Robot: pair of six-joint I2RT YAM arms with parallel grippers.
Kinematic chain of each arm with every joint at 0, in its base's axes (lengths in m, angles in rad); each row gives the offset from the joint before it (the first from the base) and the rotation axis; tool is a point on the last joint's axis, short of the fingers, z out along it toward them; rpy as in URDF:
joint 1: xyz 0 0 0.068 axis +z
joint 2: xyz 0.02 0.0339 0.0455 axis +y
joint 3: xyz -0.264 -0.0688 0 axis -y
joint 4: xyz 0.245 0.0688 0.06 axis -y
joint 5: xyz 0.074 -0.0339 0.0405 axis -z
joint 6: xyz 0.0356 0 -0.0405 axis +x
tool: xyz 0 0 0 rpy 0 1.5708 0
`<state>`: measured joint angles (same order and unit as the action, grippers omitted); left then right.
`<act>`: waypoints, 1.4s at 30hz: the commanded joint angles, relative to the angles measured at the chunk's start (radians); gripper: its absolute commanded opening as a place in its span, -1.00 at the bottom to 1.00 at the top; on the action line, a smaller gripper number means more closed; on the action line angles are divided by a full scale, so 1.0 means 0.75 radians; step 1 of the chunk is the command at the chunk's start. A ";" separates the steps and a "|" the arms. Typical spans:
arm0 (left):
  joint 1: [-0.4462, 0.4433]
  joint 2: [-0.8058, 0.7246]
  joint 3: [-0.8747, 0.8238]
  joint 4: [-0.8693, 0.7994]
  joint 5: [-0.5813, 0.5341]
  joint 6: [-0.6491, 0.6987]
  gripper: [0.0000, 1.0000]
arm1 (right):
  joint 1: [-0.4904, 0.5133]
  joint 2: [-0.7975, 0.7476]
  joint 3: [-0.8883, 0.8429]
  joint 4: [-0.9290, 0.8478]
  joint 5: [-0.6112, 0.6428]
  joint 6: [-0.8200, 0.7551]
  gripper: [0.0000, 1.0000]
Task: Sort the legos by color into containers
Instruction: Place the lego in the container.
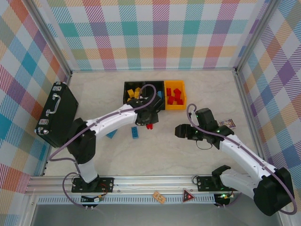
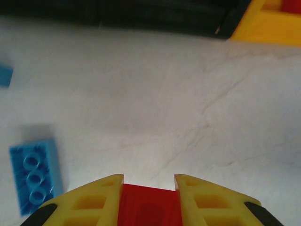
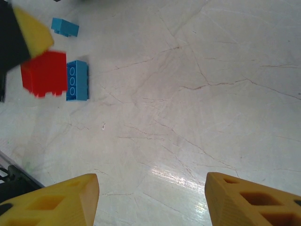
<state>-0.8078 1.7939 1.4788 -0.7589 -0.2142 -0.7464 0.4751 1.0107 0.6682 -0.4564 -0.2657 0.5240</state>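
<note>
Rail (image 1: 155,181), marbled tabletop (image 1: 160,153), plaid walls (image 1: 155,33)

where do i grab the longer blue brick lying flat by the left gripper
Take the blue brick across its two long side walls, at mid-length, coming straight down. It lies flat on the table with both long sides free, and they are flat and parallel. The right gripper is open and free; the left gripper holds a red brick.

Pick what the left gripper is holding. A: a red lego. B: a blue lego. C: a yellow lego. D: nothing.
A: in the left wrist view a red lego sits pinched between the fingers of the left gripper.
</note>
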 commanded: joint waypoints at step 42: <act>0.070 1.110 1.469 0.453 -0.257 0.628 0.05 | -0.304 0.027 0.042 -0.031 -0.008 0.080 0.22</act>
<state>-0.7628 2.6236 2.5462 -0.4576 -0.3790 -0.3027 0.2543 1.0378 0.6994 -0.4759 -0.2546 0.5770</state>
